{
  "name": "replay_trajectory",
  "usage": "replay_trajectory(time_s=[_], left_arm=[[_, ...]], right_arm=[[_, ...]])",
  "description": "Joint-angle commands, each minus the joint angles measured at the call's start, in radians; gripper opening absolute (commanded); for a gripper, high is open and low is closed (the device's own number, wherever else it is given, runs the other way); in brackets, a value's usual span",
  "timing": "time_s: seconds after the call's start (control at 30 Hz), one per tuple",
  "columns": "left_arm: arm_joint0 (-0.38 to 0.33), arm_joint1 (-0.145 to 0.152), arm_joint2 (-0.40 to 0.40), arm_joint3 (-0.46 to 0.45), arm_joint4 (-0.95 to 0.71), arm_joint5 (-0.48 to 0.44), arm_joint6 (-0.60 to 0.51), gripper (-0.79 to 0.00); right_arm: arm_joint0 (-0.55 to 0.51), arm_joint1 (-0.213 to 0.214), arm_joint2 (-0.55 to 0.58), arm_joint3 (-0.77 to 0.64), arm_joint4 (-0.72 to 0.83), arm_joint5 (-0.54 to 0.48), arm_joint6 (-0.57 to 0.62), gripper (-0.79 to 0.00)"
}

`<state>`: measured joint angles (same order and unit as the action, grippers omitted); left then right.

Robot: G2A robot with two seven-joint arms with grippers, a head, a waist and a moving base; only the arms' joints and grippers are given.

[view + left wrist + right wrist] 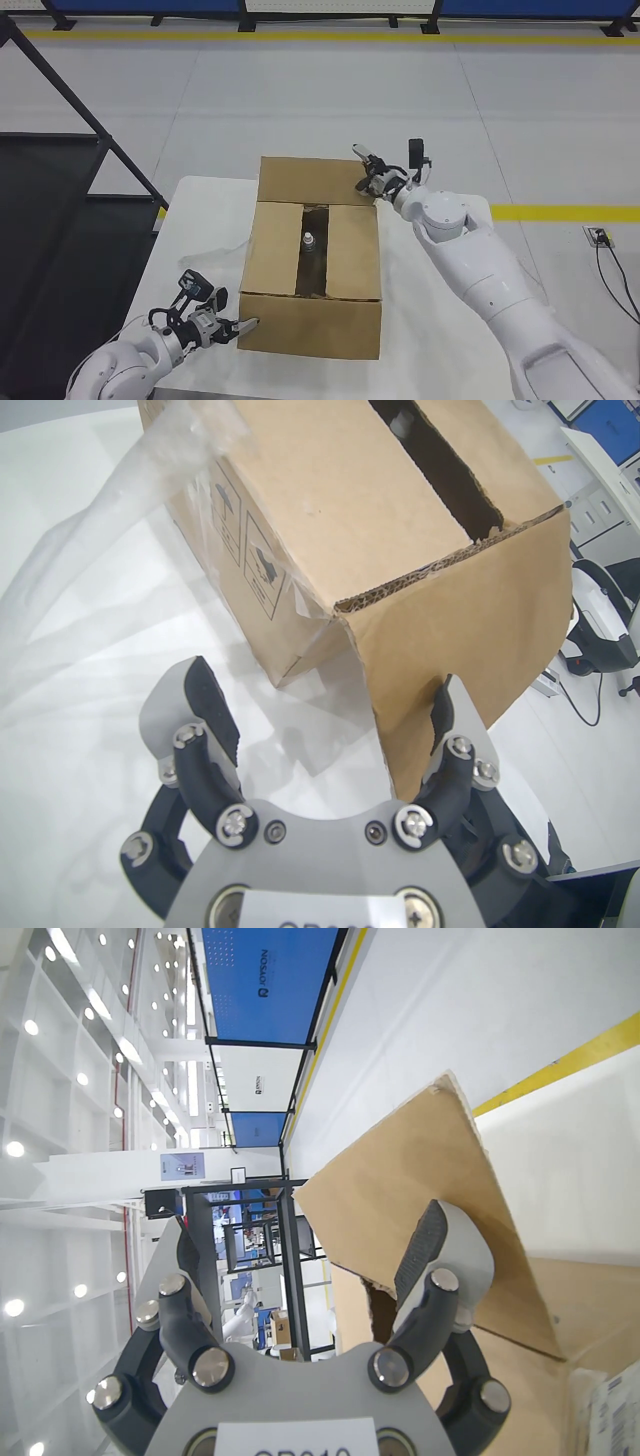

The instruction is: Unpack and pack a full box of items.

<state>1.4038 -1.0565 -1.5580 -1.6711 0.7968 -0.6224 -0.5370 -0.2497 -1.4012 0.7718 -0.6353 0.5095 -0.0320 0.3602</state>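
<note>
box: brown cardboard box [312, 262] at the centre of the top view, flat on the white table [200, 225]. Printed handling symbols on one side wall.
side flaps: both long side flaps [275, 245] are folded down over the top but don't meet. A dark slot runs between them down the middle.
far flap: the far flap [315, 180] stands up and is tipped back, just above frame centre.
near flap: the near flap [310, 325] is folded outward, lower centre. It hangs in front of the front wall, swung a little off it.
contents: through the slot I see one small bottle [310, 240] with a pale cap, upright, toward the far end. The rest of the inside is dark, so I can't tell what else is in there.
left gripper: my left gripper [240, 327] is at the lower left, at the near flap's left edge. Jaws are spread wide with the flap's side edge between them. One pad [442, 705] is right up against the flap face and the other is clear of it, over the table. Nothing clamped.
right gripper: my right gripper [363, 168] is right of upper centre, at the far flap's right corner. Jaws are spread wide. One finger [435, 1248] is just beside the flap face, and I can't tell if it touches. Nothing held.
film: clear plastic film [125, 500] lies on the table along the box's left wall, part of it riding up that wall.
</note>
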Motion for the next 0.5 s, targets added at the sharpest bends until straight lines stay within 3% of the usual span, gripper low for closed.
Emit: replay_trajectory(time_s=[0.0,0.47], left_arm=[[0.003,0.001,0.001,0.003,0.003,0.001,0.003,0.000],[0.003,0.009,0.022,0.004,0.030,-0.002,0.014,0.000]], right_arm=[[0.023,-0.020,-0.018,0.060,-0.006,0.011,0.017,0.000],[0.086,-0.102,-0.022,0.275,0.018,-0.048,0.037,0.000]])
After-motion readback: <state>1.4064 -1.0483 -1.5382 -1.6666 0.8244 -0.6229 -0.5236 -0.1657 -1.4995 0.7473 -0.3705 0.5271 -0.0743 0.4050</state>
